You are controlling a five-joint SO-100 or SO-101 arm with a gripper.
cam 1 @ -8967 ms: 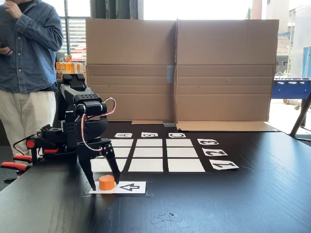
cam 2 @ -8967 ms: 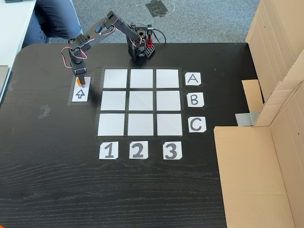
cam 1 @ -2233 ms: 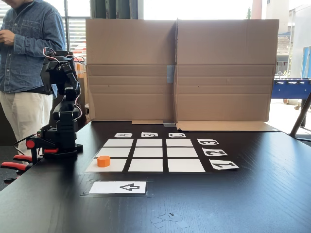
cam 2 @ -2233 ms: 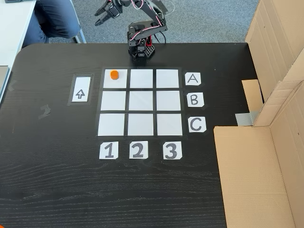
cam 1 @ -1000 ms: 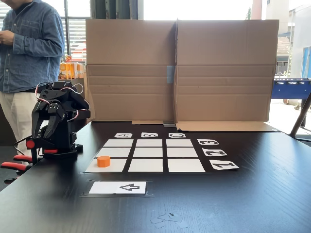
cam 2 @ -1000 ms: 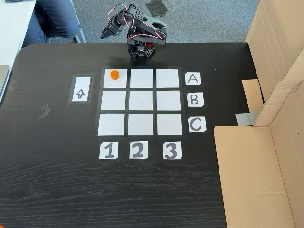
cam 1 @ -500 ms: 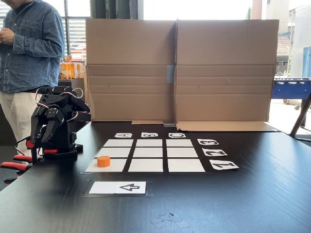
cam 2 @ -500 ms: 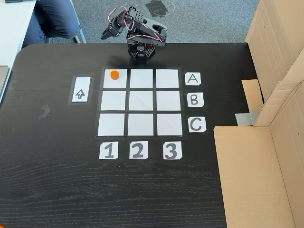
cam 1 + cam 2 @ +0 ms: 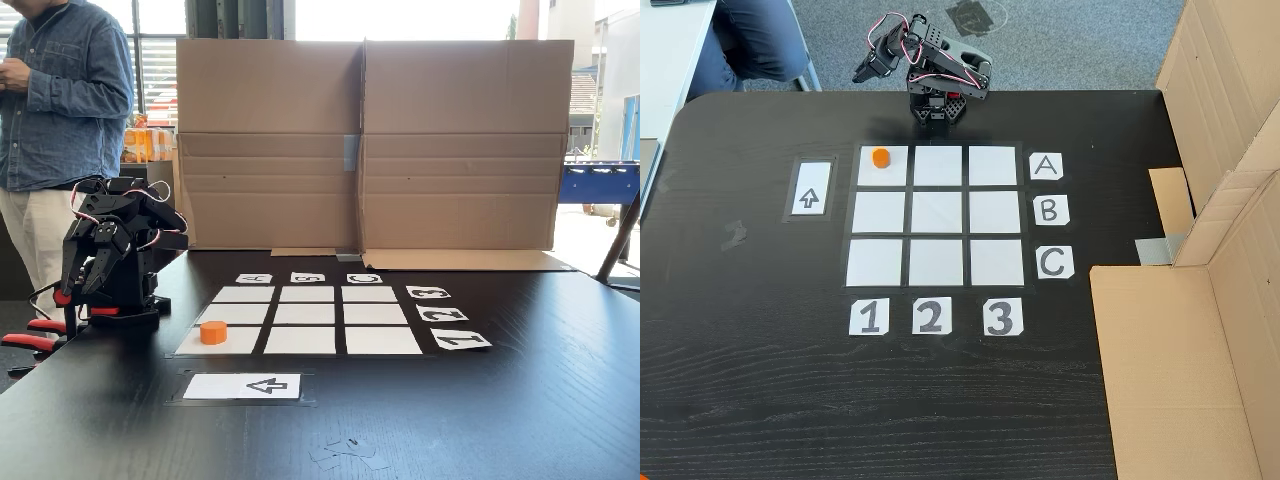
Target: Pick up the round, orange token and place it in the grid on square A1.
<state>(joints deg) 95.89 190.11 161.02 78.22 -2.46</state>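
Cardboard walls (image 9: 365, 145) screened the black desk (image 9: 760, 380), we judged to keep the backdrop plain; the grid (image 9: 936, 215) lay taped flat; our tool (image 9: 862, 73) hung folded by its base, fingers apart and empty; the token (image 9: 880, 157) sat on square A1 (image 9: 890, 172), so the placing looked done.

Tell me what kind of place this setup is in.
Probably an office or lab room used for robot trials: a black table carrying a taped paper grid, cardboard screens around it, large windows behind, and a person standing by.
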